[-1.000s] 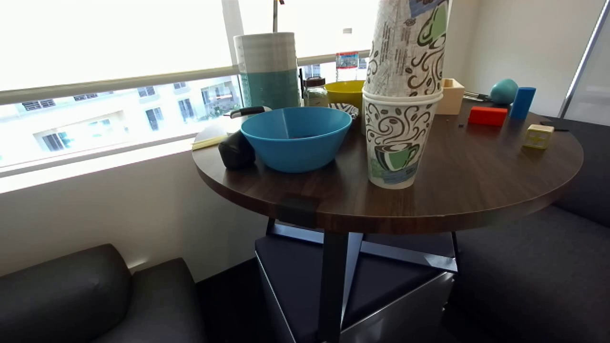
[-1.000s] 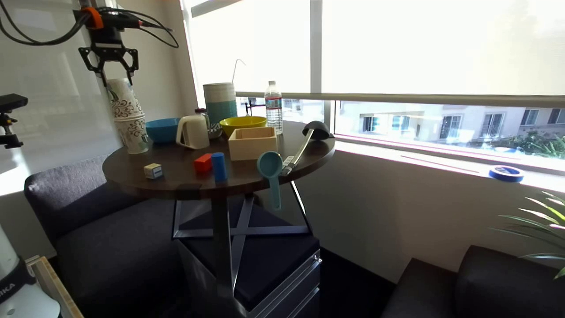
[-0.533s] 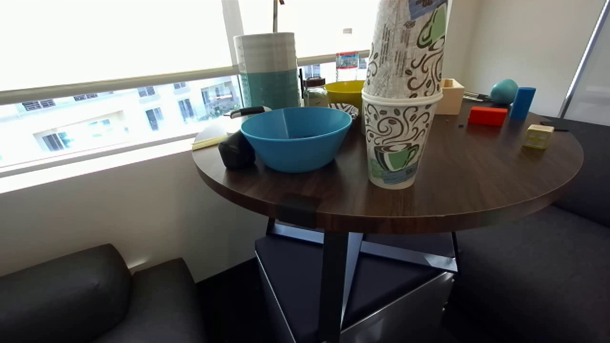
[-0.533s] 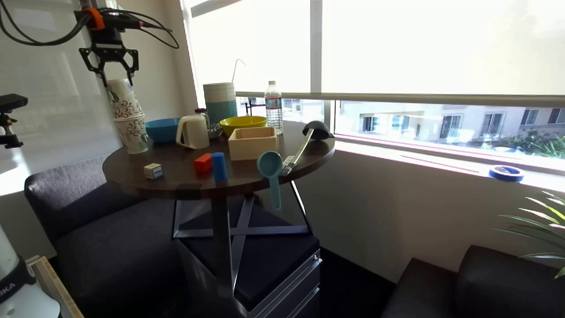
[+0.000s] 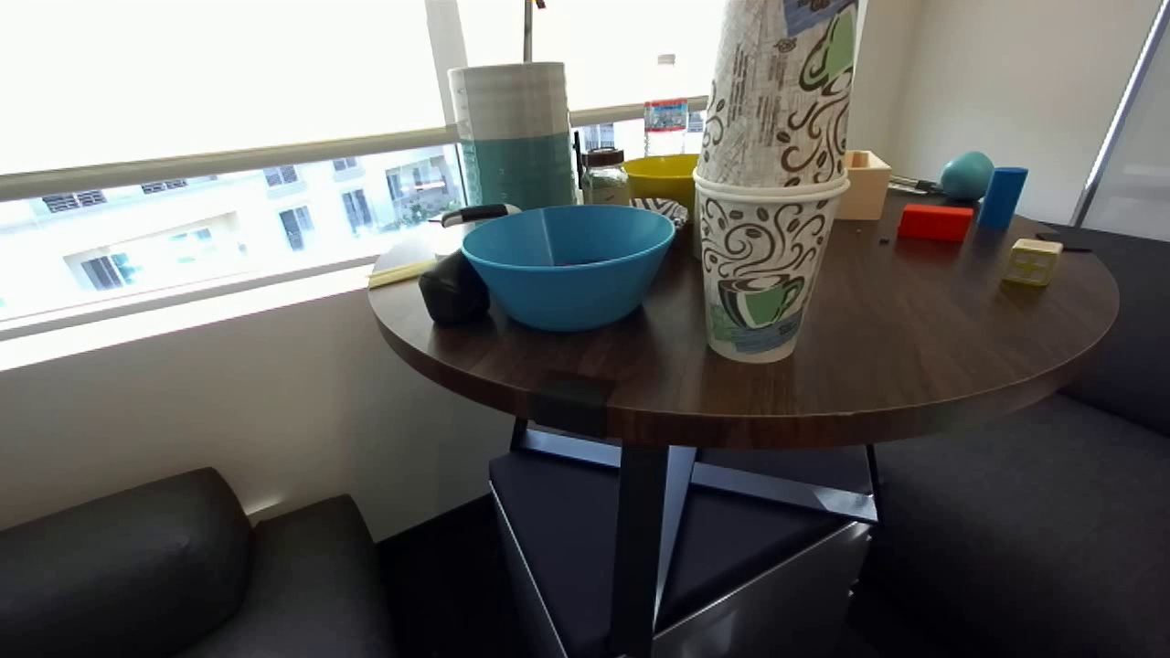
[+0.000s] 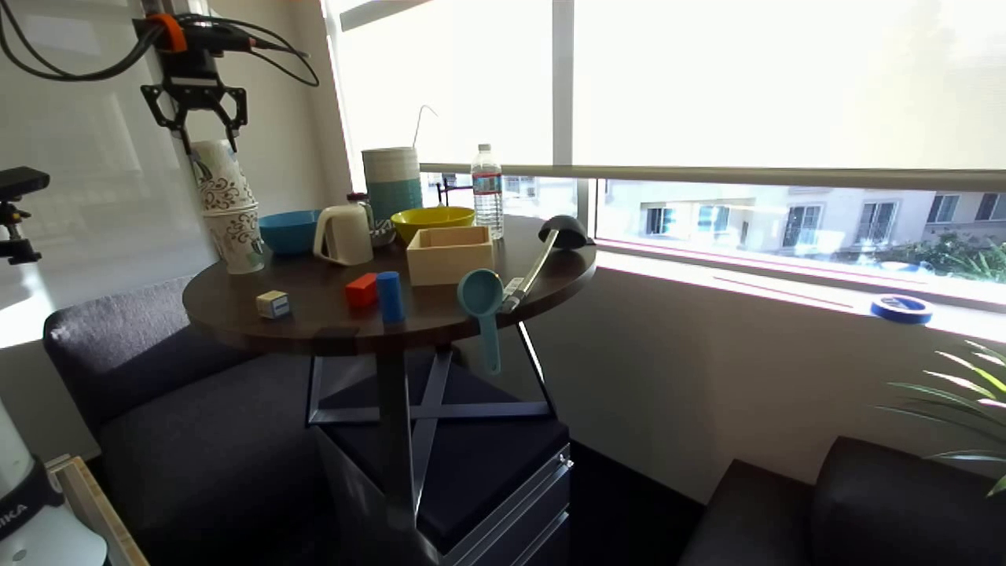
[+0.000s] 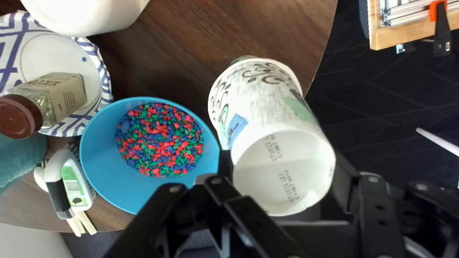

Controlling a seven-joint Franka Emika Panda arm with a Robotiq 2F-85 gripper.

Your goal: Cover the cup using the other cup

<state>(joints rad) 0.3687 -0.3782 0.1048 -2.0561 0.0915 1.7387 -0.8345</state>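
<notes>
- A round, dark-brown counter stands by a bright window, whose pale shade is drawn partly down; dark padded seats are lower than its top.
- The blue bowl stands near the counter's edge, holding red, green and blue pebbles.
- The lower cup stands upright just right of the blue bowl in an exterior view, with a gap between them; it carries brown swirls and a green drawn mug.
- The upper cup is upside down over the lower cup, rim to rim, and so higher than the blue bowl; its white, printed base faces the wrist view.
- The gripper points down from above the blue bowl's level, parted only as wide as the upper cup's base; its fingers lie against opposite sides of that base and have hold of it.
- Behind the blue bowl in an exterior view are a white-and-teal crock, a brown-lidded jar and a yellow bowl.
- A white-and-black brush is just beside the blue bowl.
- Well apart from the blue bowl are a red block, a blue cylinder, a small cube and a teal scoop.
</notes>
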